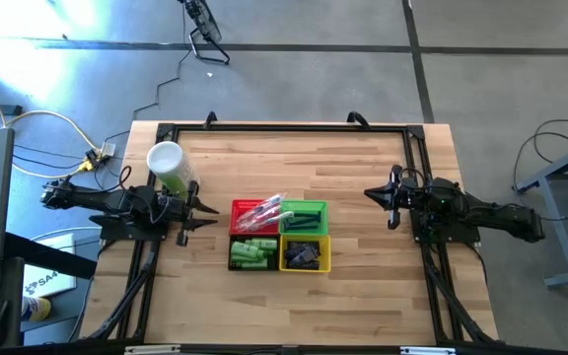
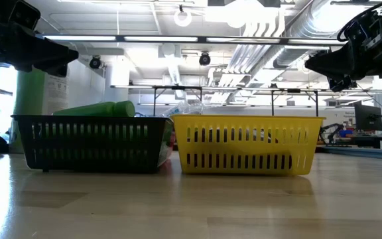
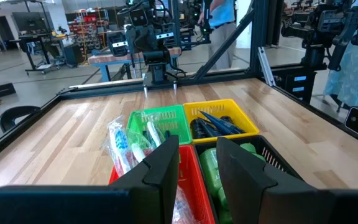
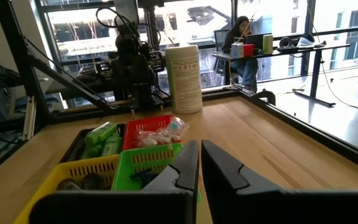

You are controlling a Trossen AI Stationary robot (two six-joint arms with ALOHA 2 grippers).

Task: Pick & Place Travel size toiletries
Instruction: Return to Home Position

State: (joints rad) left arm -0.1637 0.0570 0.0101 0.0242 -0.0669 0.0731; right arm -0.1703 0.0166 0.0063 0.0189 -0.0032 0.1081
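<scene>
Black basket (image 2: 88, 143) and yellow basket (image 2: 247, 146) sit closest in the low view, side by side on the table (image 2: 191, 206). Green bottles (image 2: 98, 108) poke up over the black one. Red basket (image 1: 254, 219) and green basket (image 1: 304, 215) stand right behind them. From low down they are mostly hidden.

From above, the left arm (image 1: 116, 202) is held well above the left side of the table and points at the baskets. The left jaws are open a little and hold nothing. The right arm (image 1: 461, 212) is held well above the right side, well apart from the baskets, and points back at them. The right jaws are closed with nothing between them. Both arms are cut off at the top corners of the low view.

All the toiletries are in baskets. The green bottles are in the black one, dark tubes (image 1: 304, 256) in the yellow one, and wrapped toothbrushes (image 1: 261, 209) in the red one. The green basket holds some dark things. A white tub (image 1: 166, 158) stands near the left arm.
</scene>
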